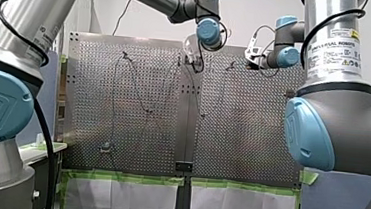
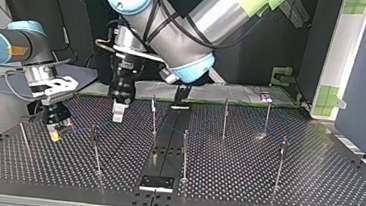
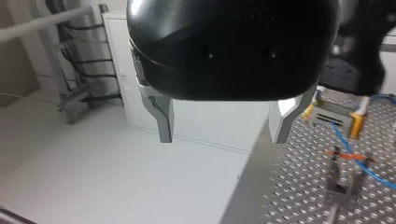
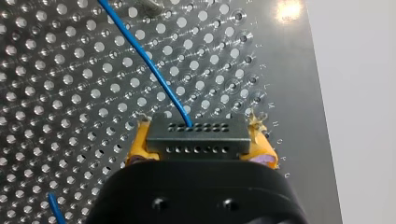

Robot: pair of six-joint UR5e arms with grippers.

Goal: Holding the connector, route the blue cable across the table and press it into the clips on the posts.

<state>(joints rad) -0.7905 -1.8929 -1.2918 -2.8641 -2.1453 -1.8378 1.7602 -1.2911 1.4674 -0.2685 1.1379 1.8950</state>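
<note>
So my right gripper (image 4: 198,140) has the grey connector (image 4: 196,136) pinched between its yellow pads (image 4: 140,145), fingers closed on its two ends. It sits low over the perforated tabletop (image 4: 56,102), right by a side edge, the one at the top view's left. The blue cable (image 4: 154,65) comes out of the connector's face and runs off across the holes, and it's cut off where the right wrist view ends. The left wrist view shows it past the connector, heading to an orange clip (image 3: 348,155) on a post (image 3: 337,196). That bit is blurry though, and I can't tell whether the cable is seated in the clip or only lying against it. My left gripper (image 3: 224,128) holds nothing, its metal fingers (image 3: 164,119) spread wide apart, with the tabletop's edge showing ahead of it and the right gripper off to one side. In the top view the cable is just faint blue streaks between the thin posts (image 2: 184,153). In the front view both grippers sit up by the tabletop's far edge, and their fingers are too small to read.
</note>
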